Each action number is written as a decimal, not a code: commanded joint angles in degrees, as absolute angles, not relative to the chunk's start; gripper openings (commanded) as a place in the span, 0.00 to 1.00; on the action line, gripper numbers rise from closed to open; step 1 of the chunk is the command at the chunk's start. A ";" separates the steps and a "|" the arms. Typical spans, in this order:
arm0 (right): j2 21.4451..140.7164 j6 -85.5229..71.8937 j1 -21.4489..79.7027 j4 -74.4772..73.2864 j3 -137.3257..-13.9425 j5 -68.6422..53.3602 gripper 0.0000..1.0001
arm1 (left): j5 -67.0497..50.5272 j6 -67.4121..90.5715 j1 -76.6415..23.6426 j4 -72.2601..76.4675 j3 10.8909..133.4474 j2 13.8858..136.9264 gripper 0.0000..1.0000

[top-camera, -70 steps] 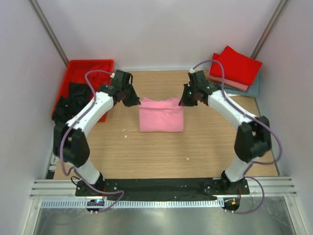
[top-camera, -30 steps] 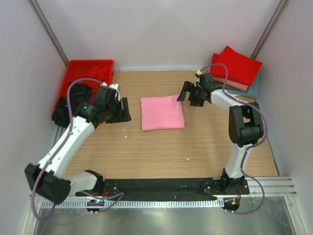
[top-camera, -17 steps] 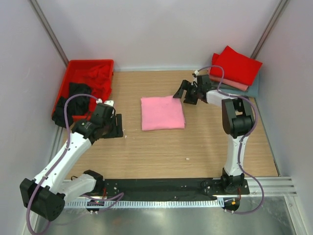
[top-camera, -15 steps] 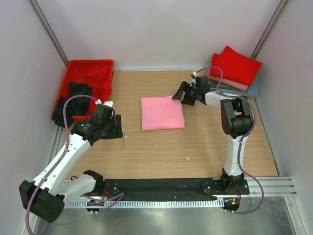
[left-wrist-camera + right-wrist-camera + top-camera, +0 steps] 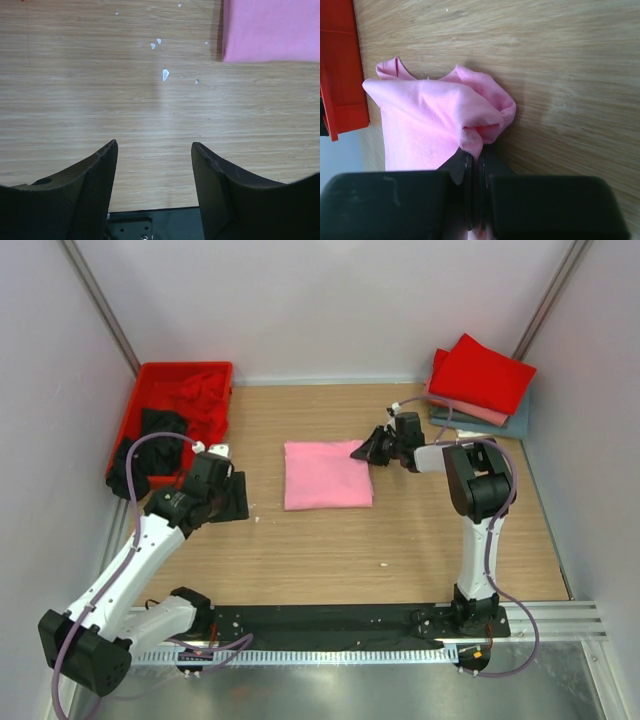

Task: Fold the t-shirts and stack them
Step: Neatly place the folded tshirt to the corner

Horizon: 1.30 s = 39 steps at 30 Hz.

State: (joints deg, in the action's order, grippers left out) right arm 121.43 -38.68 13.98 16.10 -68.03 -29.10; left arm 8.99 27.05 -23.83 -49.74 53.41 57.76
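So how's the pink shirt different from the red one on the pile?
The pink shirt lies alone on the table; the red shirt tops a pile in the far right corner. The pink shirt's corner is pinched by the jaws of the right arm; the red shirt lies untouched. Both are folded.

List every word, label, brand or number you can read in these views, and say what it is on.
There is no readable text in any view.
pink t-shirt: plain, no print.
folded t-shirts: plain, no visible tags.
red tray: no label showing.
table: bare wood grain and a few white flecks, no markings.
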 commanded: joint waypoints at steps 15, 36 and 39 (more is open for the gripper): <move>123.48 -31.20 9.41 -22.04 -104.75 -23.30 0.01 | 7.65 29.11 -23.82 -44.65 48.96 33.67 0.69; 133.50 -37.26 2.29 -32.00 -144.04 -16.35 0.01 | 8.79 29.71 -23.73 -45.79 49.66 36.92 0.68; 133.33 -38.93 0.71 -29.71 -146.24 -15.48 0.01 | 8.88 29.79 -23.73 -45.79 49.66 37.00 0.68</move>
State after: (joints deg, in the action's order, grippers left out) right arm 134.54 -35.83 2.94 -34.57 -141.78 -16.99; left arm 7.97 29.71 -23.88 -47.77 49.23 37.47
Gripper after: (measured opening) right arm 0.063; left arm 0.677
